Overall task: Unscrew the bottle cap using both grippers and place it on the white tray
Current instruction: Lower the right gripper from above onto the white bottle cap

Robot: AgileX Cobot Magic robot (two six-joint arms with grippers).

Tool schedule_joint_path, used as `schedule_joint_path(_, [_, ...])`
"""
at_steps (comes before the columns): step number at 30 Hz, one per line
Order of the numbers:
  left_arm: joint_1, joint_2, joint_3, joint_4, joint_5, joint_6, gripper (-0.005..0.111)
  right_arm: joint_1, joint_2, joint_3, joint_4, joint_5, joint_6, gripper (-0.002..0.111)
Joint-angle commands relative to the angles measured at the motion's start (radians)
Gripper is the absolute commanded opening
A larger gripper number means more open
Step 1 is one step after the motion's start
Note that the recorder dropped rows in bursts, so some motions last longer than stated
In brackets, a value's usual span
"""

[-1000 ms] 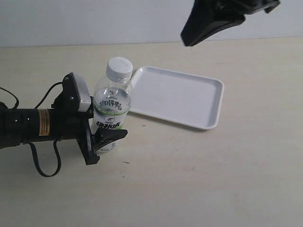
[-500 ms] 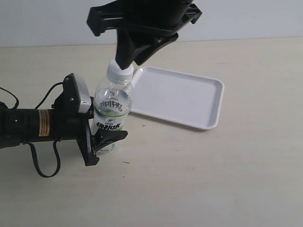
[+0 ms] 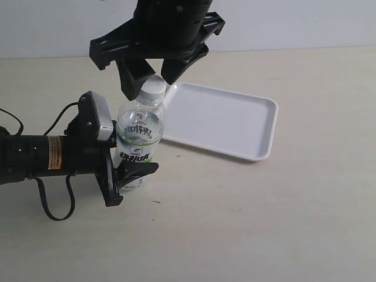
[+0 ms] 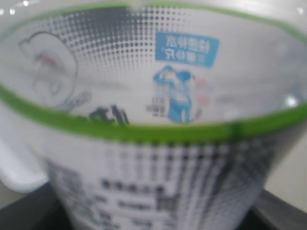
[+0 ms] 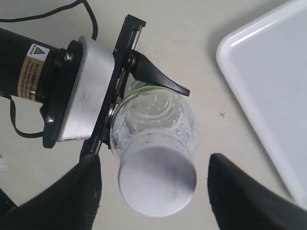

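Pale beige table top (image 3: 264, 223) fills the scene, with a grey wall (image 3: 294, 23) behind. The small clear plastic bottle with the green-and-white label (image 3: 138, 138) stands upright left of the middle. My left black gripper (image 3: 130, 167) is clamped on its lower part from the side, so it is held firm. The small round white bottle cap (image 3: 154, 89) sits on the neck, and I think it is not unscrewed yet. My right black gripper (image 3: 154, 77) hangs over it with jaws wide apart, one finger on each side of the cap, with a gap on both sides. So the holding is done. What is left: squeeze the cap, twist it loose, lift it, and carry it to the flat white plastic tray (image 3: 235, 126), which has nothing on it.

The tray lies just beside the bottle on the right, so the trip is short, but its low rim must be cleared. Table to the right and front is bare. The thick black left arm with the orange label (image 3: 35, 155) fills the left side, so I would stay away from there.
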State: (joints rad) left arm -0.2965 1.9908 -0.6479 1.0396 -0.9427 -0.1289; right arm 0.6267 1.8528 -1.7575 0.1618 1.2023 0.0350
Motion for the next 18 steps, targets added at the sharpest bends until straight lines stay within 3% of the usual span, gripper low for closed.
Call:
schedule_joint_path(1, [-0.004, -0.015, -0.003, -0.004, -0.035, 0.003, 0.0, 0.002, -0.002, -0.004, -0.011, -0.012, -0.001, 0.058])
schedule_joint_path(18, [-0.004, -0.023, -0.003, -0.004, -0.037, 0.001, 0.0, 0.002, -0.002, -0.004, -0.007, -0.008, 0.001, 0.055])
